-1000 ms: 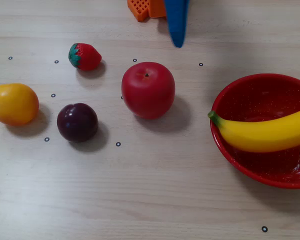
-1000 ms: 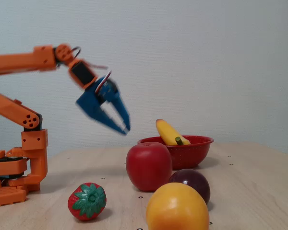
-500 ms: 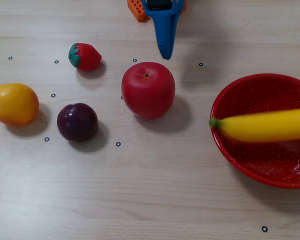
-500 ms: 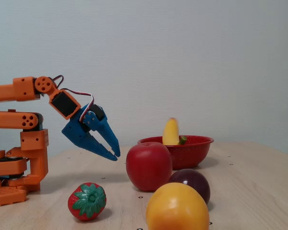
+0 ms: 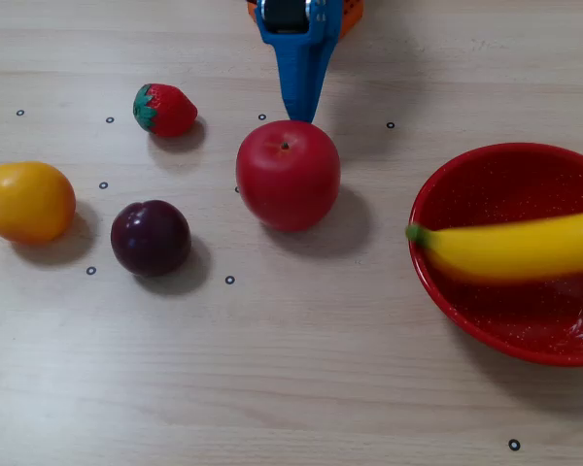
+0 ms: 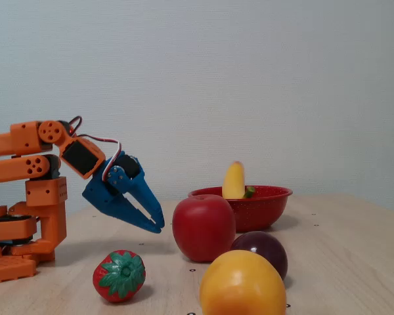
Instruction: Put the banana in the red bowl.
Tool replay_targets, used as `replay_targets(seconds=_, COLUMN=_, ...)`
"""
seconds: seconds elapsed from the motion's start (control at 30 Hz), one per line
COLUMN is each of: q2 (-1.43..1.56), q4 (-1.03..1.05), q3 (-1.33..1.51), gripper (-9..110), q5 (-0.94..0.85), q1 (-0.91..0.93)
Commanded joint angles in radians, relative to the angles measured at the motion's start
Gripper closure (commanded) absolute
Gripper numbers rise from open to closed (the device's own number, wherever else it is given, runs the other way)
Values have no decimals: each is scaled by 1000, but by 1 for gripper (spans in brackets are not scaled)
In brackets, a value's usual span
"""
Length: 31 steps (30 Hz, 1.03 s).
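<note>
Across the red bowl (image 5: pixel 525 330) lies the banana (image 5: pixel 510 248), while the gripper (image 6: pixel 154 223) hangs empty, jaws nearly closed.

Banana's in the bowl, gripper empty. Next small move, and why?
Probably just finish retracting to rest. The banana lies across the red bowl, and the gripper holds nothing, hanging low beside the apple, so pull back clear of it.
</note>
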Motion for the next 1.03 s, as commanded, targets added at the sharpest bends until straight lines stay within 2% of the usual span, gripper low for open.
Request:
replay_targets(seconds=0.0, q2=21, q4=-2, q3=-46, gripper=101, q5=-38, q1=-11)
replay_targets(seconds=0.3, q2=21, q4=6, q3=-46, gripper=101, q5=-49, q1=8)
replay_targets(seconds=0.47, q2=21, q4=6, q3=-46, gripper=94, q5=-106, q1=-71)
replay_targets(seconds=0.6, q2=21, q4=6, q3=-46, gripper=101, q5=-106, q1=-71)
replay_targets(seconds=1.0, q2=21, q4=6, q3=-46, gripper=101, q5=-106, q1=-71)
